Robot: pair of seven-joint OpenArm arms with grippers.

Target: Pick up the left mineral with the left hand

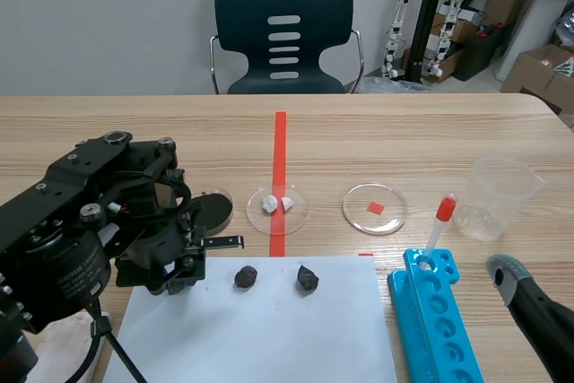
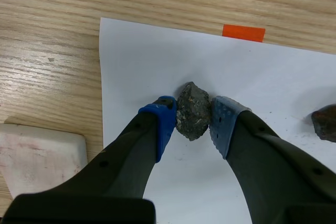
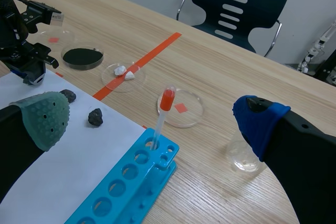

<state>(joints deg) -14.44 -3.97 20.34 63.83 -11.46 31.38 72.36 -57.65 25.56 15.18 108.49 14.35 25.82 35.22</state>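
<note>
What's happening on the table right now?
The left arm's tool is closed on the left rock, which lies on the white paper. In the left wrist view, the rock sits between the two blue pads. Both pads touch the rock, so it looks gripped. The second rock lies untouched beside it. The right arm's tool is open near the blue rack, holding nothing.

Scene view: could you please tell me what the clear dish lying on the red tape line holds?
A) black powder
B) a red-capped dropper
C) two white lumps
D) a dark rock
C: the dish on the tape line holds two small white lumps, side by side at its middle.
</note>
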